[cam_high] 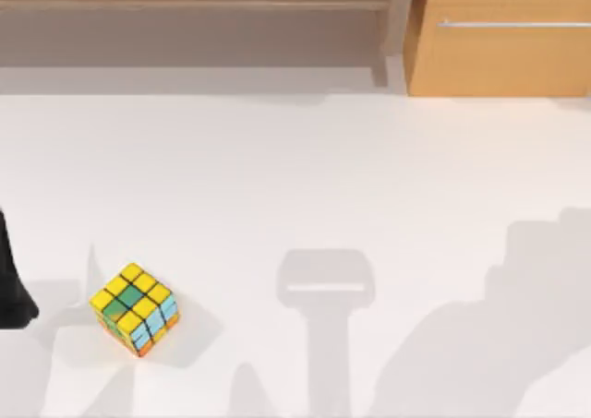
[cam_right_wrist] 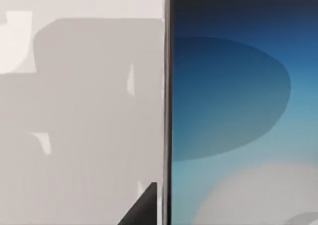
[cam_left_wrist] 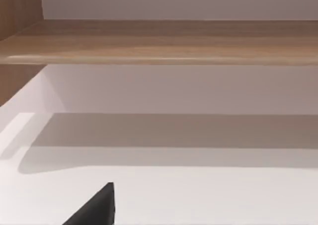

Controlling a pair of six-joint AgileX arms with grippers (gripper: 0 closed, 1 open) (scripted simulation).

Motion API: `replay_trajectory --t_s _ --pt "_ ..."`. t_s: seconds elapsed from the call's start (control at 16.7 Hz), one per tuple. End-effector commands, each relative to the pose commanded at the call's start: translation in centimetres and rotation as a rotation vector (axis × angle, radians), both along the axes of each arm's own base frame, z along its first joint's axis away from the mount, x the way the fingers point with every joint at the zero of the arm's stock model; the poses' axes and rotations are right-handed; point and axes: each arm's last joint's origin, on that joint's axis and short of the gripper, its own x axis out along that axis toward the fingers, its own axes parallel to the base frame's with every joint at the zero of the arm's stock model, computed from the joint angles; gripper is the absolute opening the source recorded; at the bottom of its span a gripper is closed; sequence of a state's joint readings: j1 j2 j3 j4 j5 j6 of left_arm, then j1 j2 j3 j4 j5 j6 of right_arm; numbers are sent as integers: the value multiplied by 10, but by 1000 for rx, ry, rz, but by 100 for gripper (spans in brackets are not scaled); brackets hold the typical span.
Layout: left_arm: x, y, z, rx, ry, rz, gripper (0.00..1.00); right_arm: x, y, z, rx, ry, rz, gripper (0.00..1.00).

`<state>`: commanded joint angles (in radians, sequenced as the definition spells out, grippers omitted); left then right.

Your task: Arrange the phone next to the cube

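Where shadow falls, phone (cam_right_wrist: 238, 111) screen blue, dark-edged

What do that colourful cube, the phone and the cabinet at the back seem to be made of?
The cube looks like plastic: flat yellow, green and light blue squares split by black lines. The phone seems glass-fronted, its glossy blue screen edged by a thin dark, possibly metal, frame. The cabinet looks like light wood or a wood-look laminate, grained, with a slim silvery handle. The table is matte white.
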<state>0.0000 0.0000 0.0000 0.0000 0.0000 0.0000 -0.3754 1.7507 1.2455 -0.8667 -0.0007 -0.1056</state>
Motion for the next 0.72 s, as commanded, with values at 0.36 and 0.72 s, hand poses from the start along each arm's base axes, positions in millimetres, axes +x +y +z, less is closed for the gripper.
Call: replay_trajectory --t_s 0.36,0.72 --pt "0 0 0 0 0 0 100 52 106 20 43 -14 71 0" --pt "0 0 0 0 0 0 100 62 247 22 82 42 146 0"
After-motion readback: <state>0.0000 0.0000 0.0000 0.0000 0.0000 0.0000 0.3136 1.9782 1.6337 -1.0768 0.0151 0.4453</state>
